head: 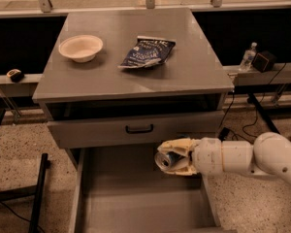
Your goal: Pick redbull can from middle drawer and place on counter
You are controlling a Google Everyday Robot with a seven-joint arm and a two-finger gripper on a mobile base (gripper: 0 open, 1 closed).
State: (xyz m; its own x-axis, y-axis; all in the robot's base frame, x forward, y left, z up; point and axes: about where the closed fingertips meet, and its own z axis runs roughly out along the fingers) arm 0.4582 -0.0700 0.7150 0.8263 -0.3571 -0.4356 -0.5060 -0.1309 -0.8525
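Gripper [166, 158] is clamped on the redbull can [163, 161]. The can lies sideways in the grip with its shiny end pointing left. Both hang over the middle drawer [136, 198], toward its back right, and look clear of the floor.

Step in hand, as I read it: carry the can out and up to the table [189, 72] above the middle drawer.

Doing it well:
- The drawer front [97, 131] with the black handle [139, 128] overhangs the back of the middle drawer. Pull toward the middle drawer's open end first, then lift. Going straight up likely clips it.
- Stay off the middle drawer's right wall, since the arm comes in over that side.
- The can is horizontal, so rotate the wrist to land it upright, or it will roll.
- Land on the bare table strip right above the middle drawer's right half. The bowl [81, 47] and snack bag [148, 52] sit farther back, so avoid them.
- It's a slim, smooth can. Hold the squeeze until the base is flat on the table, then release.
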